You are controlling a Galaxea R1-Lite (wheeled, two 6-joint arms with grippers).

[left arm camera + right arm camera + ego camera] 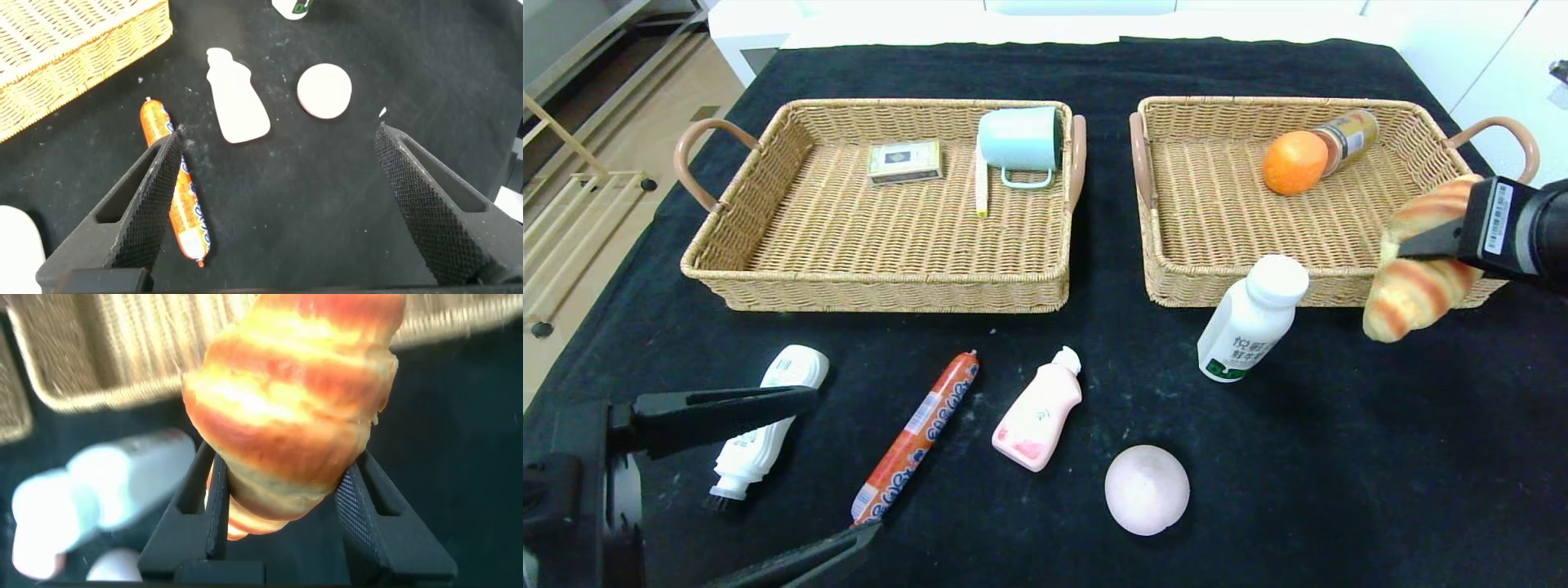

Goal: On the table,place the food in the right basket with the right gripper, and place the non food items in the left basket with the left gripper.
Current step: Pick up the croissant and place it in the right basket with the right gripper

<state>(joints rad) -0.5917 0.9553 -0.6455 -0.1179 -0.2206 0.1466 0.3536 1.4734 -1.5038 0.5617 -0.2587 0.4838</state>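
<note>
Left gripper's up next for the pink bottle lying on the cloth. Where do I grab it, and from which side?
Grip the pink bottle across its wide lower body, coming straight down with the open left gripper. It lies flat, cap toward the baskets, and its neck is narrow.

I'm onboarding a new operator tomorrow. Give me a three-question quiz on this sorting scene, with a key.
1. True or false: the right gripper holds the striped golden croissant.
2. Which item lies in the right wicker basket beside the round orange fruit? A) pale blue mug B) yellow-labelled jar C) small card box
3. Fill in: the long orange sausage stick lies on the black cloth between the white brush-tipped bottle and the pink ____.

Key: 1 true; 2 B; 3 bottle
</note>
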